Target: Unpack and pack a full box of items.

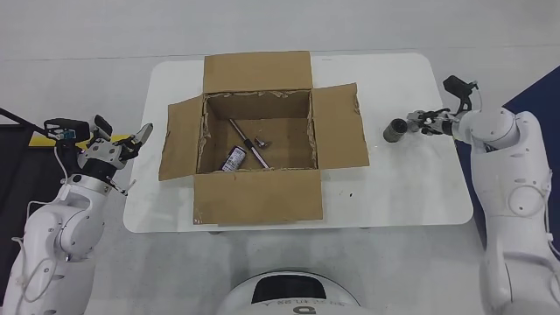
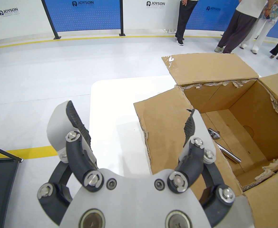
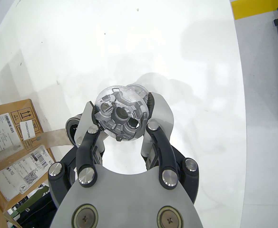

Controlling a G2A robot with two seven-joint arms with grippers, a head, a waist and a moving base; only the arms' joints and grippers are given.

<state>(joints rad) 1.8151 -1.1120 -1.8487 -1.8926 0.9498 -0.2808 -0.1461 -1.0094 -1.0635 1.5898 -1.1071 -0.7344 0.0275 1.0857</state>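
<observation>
**Cardboard box part-way through: two items outside, others inside**

1. Table [image 1: 394, 201]: white, with rounded corners. It carries the box in its middle.
2. Box [image 1: 258, 131]: brown cardboard, all four flaps folded out flat, torn along the rim. The near flap reaches almost to the table's near edge.
3. Contents, on the box floor:
   - A small dark canister [image 1: 233, 159] by the near-left corner.
   - A shiny metal rod [image 1: 249, 144] lying slantwise just beside it, toward the middle.
4. Left claw [image 2: 134, 129]: spread wide and holding nothing. It sits off the table's left edge, level with the box's left flap.
5. Right claw [image 3: 122, 110]: pinching a round grey metal casting [image 3: 121, 116] by its rim, over the table's right end and well apart from the box. Whether the casting touches the tabletop cannot be told.

Status, as a judgement: unpacking appears to be under way, with two items out, one of them at the right claw. At least the canister and rod remain to be lifted out. The whole repacking half is not yet begun.
</observation>
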